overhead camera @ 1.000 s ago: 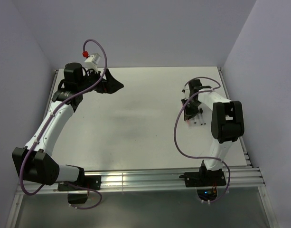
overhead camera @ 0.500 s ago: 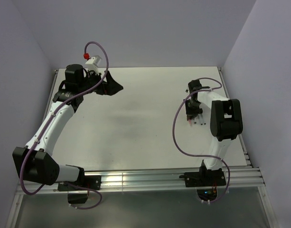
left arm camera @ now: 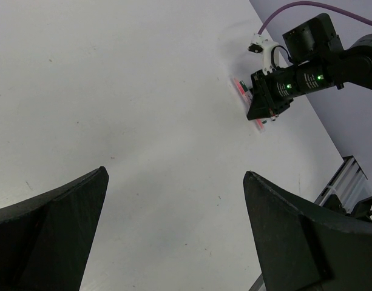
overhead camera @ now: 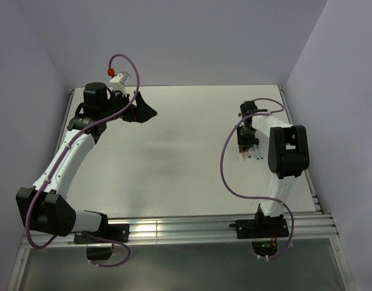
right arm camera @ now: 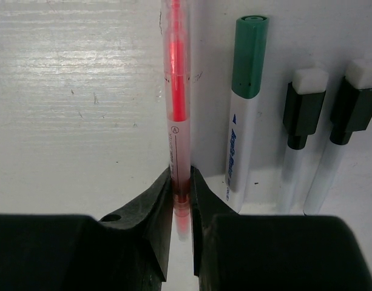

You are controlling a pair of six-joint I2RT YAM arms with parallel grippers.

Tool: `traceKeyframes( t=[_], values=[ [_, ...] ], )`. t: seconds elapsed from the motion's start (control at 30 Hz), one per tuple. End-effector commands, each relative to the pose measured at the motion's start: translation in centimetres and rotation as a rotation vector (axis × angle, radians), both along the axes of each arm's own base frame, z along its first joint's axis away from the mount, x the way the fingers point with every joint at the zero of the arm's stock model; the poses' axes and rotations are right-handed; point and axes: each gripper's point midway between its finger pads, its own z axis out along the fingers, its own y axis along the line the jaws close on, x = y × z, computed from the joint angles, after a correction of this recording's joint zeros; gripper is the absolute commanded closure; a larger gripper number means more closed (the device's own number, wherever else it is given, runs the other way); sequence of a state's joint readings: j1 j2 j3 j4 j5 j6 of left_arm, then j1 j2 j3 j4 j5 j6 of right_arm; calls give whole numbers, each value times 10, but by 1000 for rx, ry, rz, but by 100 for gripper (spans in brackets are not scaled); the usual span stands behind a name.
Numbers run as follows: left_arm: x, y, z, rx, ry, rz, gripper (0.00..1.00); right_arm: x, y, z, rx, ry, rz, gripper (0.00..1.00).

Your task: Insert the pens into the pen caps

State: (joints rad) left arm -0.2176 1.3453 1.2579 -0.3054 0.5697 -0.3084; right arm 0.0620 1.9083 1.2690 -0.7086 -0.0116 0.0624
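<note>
On the right side of the white table (overhead camera: 186,176), the right gripper (right arm camera: 181,182) is clamped on a thin red-pink pen with a clear plastic barrel (right arm camera: 176,91). It pinches the pen close to one end, so only a short stub pokes back past the black fingers (right arm camera: 152,206). The pen's long axis runs near-to-far, in line with the fingers, and its other end leaves the wrist view, so any cap there is not visible. I cannot tell whether the pen rests on the table or is just lifted.

Just right of it, lying parallel, is a white marker body (right arm camera: 239,163) with a dark green plastic cap (right arm camera: 251,57) on its end. Beyond that are two thin whitish pens (right arm camera: 292,185), each meeting a short black cap with a white end block (right arm camera: 301,112). Whether these caps are fully seated is unclear.

Far across the table at the far left, the left gripper (left arm camera: 175,174) hangs with its jaws spread wide and nothing between them. The right arm is much nearer to the pens, so any mating push would likely go along the held pen's axis.
</note>
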Motion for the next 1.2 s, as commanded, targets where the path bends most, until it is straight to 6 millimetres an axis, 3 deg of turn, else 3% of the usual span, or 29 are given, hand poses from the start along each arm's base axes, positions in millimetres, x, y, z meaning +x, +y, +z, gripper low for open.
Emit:
traceKeyframes(
  t=[0.0,0.03,0.37,0.5,0.6,0.77,0.83,0.97,1.1,1.17],
  values=[
    [-1,0,16,-2,-54,-7,1,12,-12,-6,-54,-43,-26,80],
    [-1,0,16,-2,-54,-10,0,12,-11,-5,-51,-44,-26,73],
    [-4,1,17,8,-59,-16,0,12,-9,-3,-38,-47,-34,65],
    [-5,1,14,0,-46,-7,0,19,-4,16,-20,-95,-22,63],
    [-3,2,13,-21,-15,20,0,29,0,48,-4,-186,-17,35],
    [0,3,15,-10,-36,26,1,48,19,136,75,-421,40,29],
    [2,4,19,6,-58,26,0,50,25,172,104,-513,77,20],
    [4,4,23,31,-71,6,1,47,58,238,274,-661,200,19],
    [12,7,26,62,-96,18,1,35,81,282,399,-760,279,17],
    [18,13,22,90,-109,49,0,35,85,286,419,-804,297,15]
  ],
)
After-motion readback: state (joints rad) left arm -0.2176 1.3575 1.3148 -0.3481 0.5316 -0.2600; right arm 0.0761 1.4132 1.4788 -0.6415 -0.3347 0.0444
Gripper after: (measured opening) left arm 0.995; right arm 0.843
